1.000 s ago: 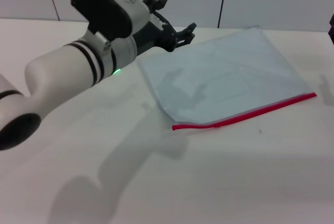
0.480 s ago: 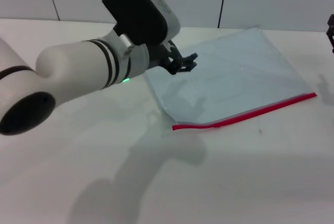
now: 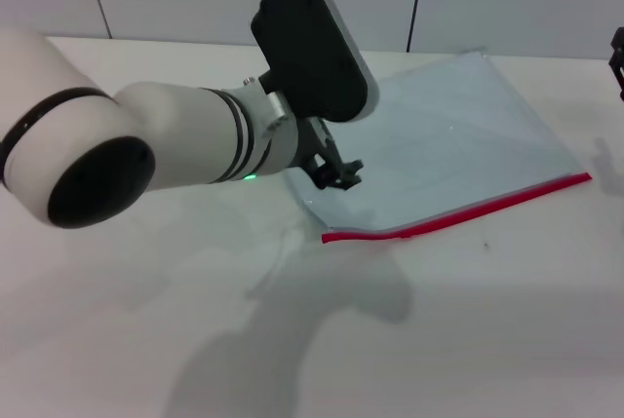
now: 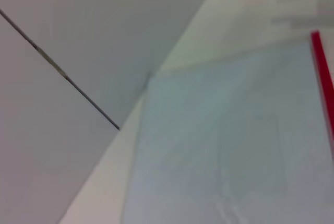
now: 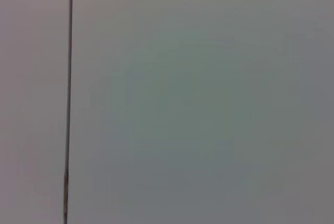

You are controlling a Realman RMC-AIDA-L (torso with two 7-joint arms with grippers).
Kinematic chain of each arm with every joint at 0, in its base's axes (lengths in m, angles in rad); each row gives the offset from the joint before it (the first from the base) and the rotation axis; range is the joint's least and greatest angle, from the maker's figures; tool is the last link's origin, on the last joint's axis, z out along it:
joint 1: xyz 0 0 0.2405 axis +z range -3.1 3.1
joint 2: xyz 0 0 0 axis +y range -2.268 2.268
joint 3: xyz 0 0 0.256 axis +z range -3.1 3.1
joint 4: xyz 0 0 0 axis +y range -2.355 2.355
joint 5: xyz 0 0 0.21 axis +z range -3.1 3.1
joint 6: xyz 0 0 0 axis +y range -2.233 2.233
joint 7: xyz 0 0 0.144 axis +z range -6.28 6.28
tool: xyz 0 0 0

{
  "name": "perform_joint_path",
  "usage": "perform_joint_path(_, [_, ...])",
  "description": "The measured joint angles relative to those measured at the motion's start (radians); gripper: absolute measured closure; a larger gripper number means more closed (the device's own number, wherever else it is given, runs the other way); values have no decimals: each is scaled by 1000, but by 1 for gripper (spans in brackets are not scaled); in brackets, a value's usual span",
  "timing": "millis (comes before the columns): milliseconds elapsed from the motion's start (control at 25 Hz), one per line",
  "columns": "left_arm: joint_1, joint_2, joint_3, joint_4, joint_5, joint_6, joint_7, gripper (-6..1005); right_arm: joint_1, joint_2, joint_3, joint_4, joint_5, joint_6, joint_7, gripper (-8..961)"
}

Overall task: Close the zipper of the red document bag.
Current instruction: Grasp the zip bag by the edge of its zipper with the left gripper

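your white worktop has the red document bag lying flat on its right half, zipper along the near edge, and your left gripper hangs just over the bag's near-left corner, close to the zipper's left end. its jaws stand wide open. the right gripper barely shows at the far right edge, so if you drag the zipper with nothing pinning that slick pouch, i'd bet the whole bag slides or buckles instead of closing.
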Motion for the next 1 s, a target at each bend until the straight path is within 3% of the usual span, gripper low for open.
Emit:
perform_joint_path(400, [-68, -3, 16, -6, 0, -178, 34, 138, 1, 0, 0, 0, 0, 0, 0, 440])
perform_joint_path(1000, [-134, -6, 70, 6, -52, -276, 54, 136, 2, -2, 0, -3, 0, 2, 0, 438])
